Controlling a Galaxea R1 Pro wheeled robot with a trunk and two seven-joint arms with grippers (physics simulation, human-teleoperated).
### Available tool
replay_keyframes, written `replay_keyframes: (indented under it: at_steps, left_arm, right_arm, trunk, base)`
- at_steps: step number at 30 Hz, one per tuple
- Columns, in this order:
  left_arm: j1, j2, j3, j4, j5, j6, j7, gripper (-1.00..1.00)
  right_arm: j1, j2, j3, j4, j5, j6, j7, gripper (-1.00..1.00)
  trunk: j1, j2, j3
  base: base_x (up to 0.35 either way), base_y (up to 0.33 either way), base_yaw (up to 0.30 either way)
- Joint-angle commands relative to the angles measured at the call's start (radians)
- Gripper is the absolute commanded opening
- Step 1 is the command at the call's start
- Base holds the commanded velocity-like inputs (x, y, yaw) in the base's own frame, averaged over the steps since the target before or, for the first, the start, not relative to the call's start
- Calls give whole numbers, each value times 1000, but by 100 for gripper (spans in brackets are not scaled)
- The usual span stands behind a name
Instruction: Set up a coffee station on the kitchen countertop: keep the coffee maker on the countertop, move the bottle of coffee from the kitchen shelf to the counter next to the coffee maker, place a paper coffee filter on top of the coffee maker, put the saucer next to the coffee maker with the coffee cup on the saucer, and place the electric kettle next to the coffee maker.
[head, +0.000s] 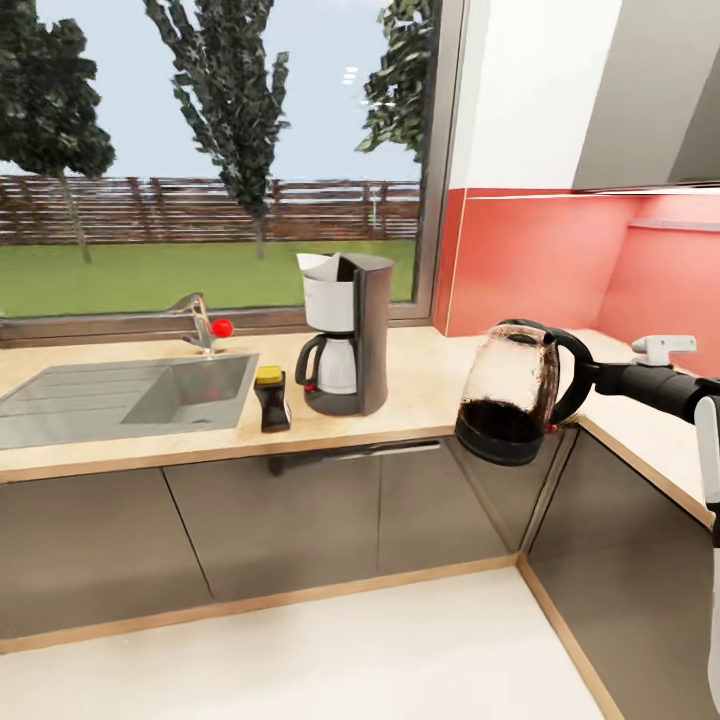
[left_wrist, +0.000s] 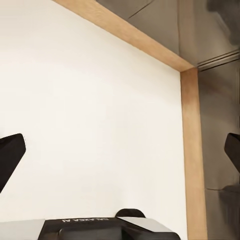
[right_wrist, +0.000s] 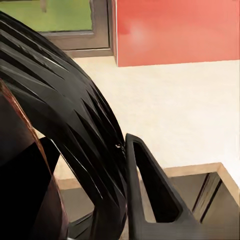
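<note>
The grey coffee maker (head: 345, 335) stands on the wooden countertop (head: 430, 385) under the window, with a white paper filter (head: 318, 266) resting in its top. The dark bottle of coffee (head: 271, 398) with a yellow lid stands just to its left. A glass electric kettle (head: 508, 393) with a black base hangs in the air at the counter's front edge, to the right of the coffee maker. My right gripper (head: 574, 376) is shut on its ribbed black handle (right_wrist: 65, 100), with one finger (right_wrist: 150, 195) pressed against it. My left gripper (left_wrist: 120, 150) is open above the pale floor.
A steel sink (head: 120, 395) and a faucet (head: 195, 320) with a red knob lie at the left. The counter turns a corner at the right under a red backsplash (head: 540, 260). Grey cabinet fronts (head: 300, 520) run below, with pale floor (head: 330, 650) in front.
</note>
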Motion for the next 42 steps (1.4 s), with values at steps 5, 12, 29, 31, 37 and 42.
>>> replay_keyframes:
  at_steps: [5,12,29,31,37,42]
  left_arm:
    - [-1,0,-8,1,6,-6,-1,100]
    - [-1,0,-8,1,6,-6,-1,100]
    - [-1,0,-8,1,6,-7,-2,100]
    - [-1,0,-8,1,6,-7,-2,100]
    - [-1,0,-8,1,6,-7,-1,100]
    - [-1,0,-8,1,6,-7,-1,100]
  right_arm:
    - [-1,0,-2,-3,-6,6,6,-100]
    - [-1,0,-3,-4,-6,6,6,-100]
    - [-2,0,-3,-25,-5,6,5,-100]
    - [-2,0,-2,-25,-4,6,4,-100]
    - [-2,1,0,-24,-2,5,3,-100]
    - [-2,1,0,-24,0,5,3,-100]
  trunk:
    - [0,-1,-1]
    - [0,-1,-1]
    - [-50,90,40]
    - [-58,104,46]
    - [-81,146,65]
    - [-100,181,80]
  base:
    - [0,0,269]
    - [0,0,257]
    - [0,0,34]
    - [0,0,0]
    - [0,0,0]
    - [0,0,0]
